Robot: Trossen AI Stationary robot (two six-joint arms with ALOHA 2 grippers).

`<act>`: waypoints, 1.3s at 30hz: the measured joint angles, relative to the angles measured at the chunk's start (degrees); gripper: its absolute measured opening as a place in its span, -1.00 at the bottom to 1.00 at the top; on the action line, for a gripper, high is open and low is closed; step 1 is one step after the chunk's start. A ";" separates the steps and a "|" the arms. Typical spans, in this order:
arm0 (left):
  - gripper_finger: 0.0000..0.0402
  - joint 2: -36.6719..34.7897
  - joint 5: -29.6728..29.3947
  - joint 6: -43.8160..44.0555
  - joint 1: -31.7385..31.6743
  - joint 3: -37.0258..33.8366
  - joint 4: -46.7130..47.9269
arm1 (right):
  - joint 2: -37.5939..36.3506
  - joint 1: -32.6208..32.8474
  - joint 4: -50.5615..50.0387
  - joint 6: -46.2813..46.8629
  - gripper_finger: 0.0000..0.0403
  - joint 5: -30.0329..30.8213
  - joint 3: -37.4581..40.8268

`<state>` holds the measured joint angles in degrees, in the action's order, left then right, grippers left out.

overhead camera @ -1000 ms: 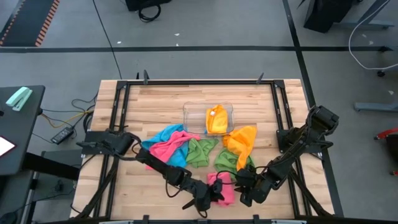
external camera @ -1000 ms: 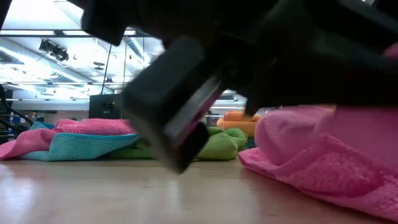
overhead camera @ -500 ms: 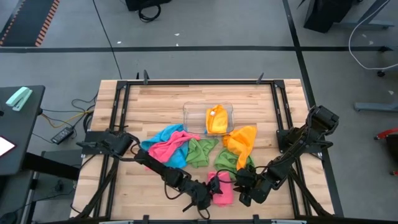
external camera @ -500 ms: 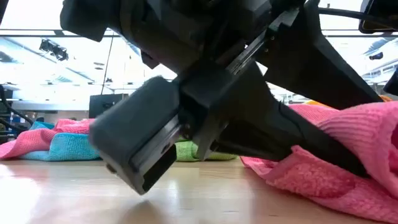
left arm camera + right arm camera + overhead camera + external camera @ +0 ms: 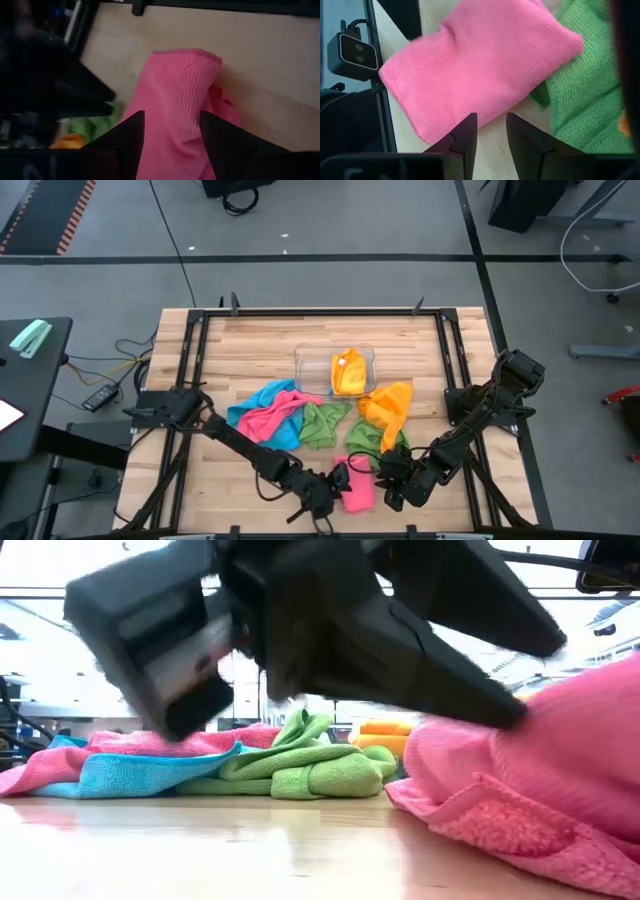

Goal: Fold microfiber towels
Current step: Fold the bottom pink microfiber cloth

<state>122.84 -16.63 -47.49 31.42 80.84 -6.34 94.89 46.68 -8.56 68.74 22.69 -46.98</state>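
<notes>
High view: the pink towel [image 5: 356,485] lies near the front edge of the table [image 5: 250,350], and both grippers flank it, the left gripper [image 5: 325,502] just off its left-front side and the right gripper [image 5: 392,485] just off its right side. Judged from that, the coming move turns on which side each arm owns: the pink towel sits between the two, and neither is clearly the nearer. The towel looks folded or bunched into a compact oblong whose long axis runs roughly front to back. In the left wrist view the left gripper's two dark fingers [image 5: 125,137] stand apart with the pink cloth showing between them; it looks more like a loose straddle than a pinch, though whether the tips touch the fabric I cannot tell. In the right wrist view the right gripper's fingers [image 5: 465,132] stand narrowly apart, nothing between them, with the edge of the pink towel just ahead and a green towel [image 5: 585,90] beside it. The other microfiber towels lie farther back: a pink and blue heap [image 5: 268,412], green ones [image 5: 322,423], an orange one [image 5: 388,405], and another orange one in the clear tray [image 5: 305,360].
</notes>
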 joint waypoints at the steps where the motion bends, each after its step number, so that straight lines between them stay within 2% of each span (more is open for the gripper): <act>1: 0.00 -0.06 -0.41 -1.19 -0.06 0.08 0.40 | 0.00 0.00 0.00 0.01 -0.44 0.02 0.00; 8: 0.02 0.20 -0.93 -7.19 -0.39 -0.11 5.15 | 0.00 0.00 0.07 0.06 -0.44 1.30 0.00; 23: 0.31 1.34 -2.65 -13.17 -0.89 -0.07 3.23 | 0.00 0.00 0.15 0.27 -0.44 2.17 0.00; 33: 0.21 1.80 -2.57 -13.40 -3.64 -0.05 2.04 | 0.00 -0.04 0.42 0.27 -0.44 5.02 0.00; 39: 0.06 2.96 0.32 -17.89 -3.93 -0.11 0.34 | 0.00 0.00 0.00 0.31 -0.44 5.33 0.00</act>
<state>125.80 -16.32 -65.38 27.49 80.73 -6.00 94.89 46.68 -8.56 69.05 28.02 -46.98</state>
